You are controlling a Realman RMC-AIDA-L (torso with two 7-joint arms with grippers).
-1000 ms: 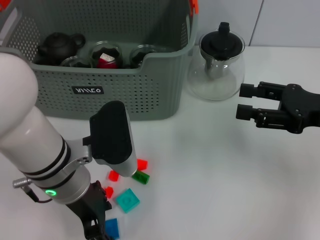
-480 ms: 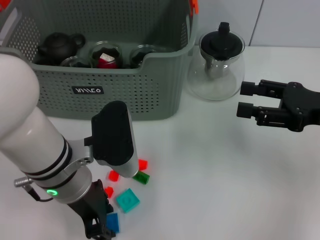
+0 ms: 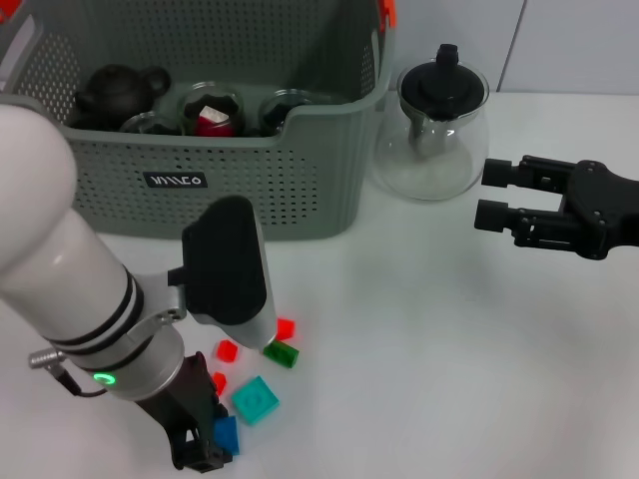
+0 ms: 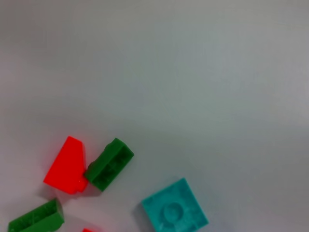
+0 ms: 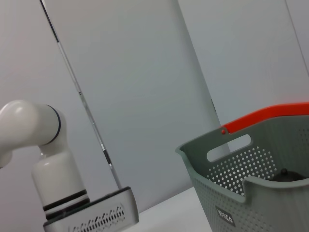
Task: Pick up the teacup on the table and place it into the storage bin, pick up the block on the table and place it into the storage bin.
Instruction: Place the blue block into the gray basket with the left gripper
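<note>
Left gripper low beside a small blue plastic block, grip unclear; right gripper open, to the right of the glass teapot

Storage bin behind blocks, teapot right of bin, on table

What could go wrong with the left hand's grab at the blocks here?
The left hand is at the blue block, right beside the teal block and red blocks, so it could nudge those. The arm's bulk hides the grasp from the head view, so a miss might go unseen. The storage bin already holds teaware, which a dropped block could hit.
</note>
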